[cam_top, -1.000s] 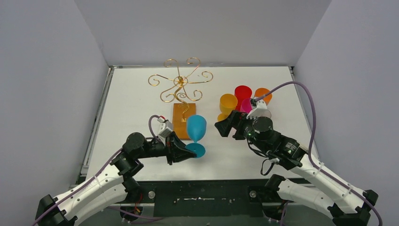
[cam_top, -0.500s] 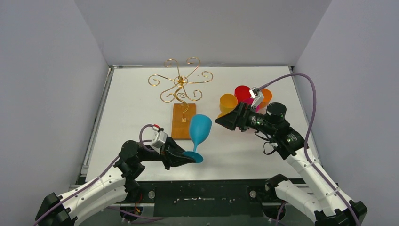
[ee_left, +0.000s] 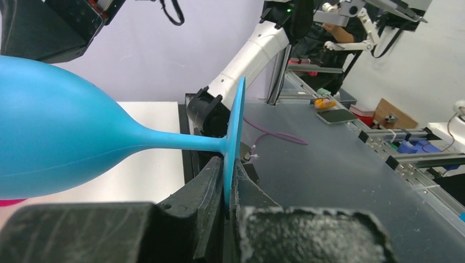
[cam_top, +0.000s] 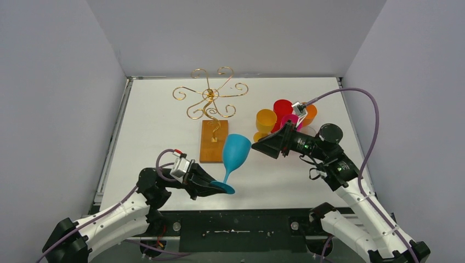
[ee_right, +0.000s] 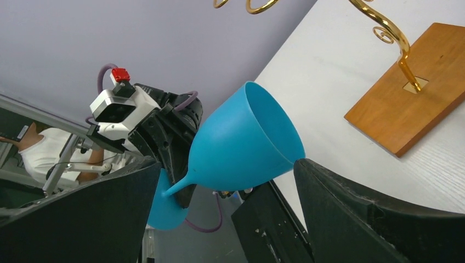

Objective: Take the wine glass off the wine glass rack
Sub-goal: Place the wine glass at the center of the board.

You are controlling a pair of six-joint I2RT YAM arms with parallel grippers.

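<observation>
The blue wine glass (cam_top: 237, 151) hangs tilted off the table, bowl up and to the right, away from the gold wire wine glass rack (cam_top: 210, 101) on its wooden base (cam_top: 214, 141). My left gripper (cam_top: 218, 187) is shut on the thin edge of the glass's foot (ee_left: 236, 123), which sits pinched between the jaws of the left gripper (ee_left: 229, 183). My right gripper (cam_top: 257, 144) stands wide open just right of the bowl's rim. In the right wrist view the bowl (ee_right: 241, 145) sits between the right gripper's (ee_right: 227, 164) spread fingers without touching either. No glass hangs on the rack.
Several coloured glasses cluster at the back right behind my right arm: yellow (cam_top: 266, 120), red (cam_top: 283, 108), orange (cam_top: 307, 112) and pink (cam_top: 289, 121). Grey walls close in the table on three sides. The rack base (ee_right: 406, 118) lies just beyond the blue bowl.
The left arm has drawn back toward the near edge, and the glass has tipped over to the right. The right arm has stretched out so its open jaws face the bowl.
</observation>
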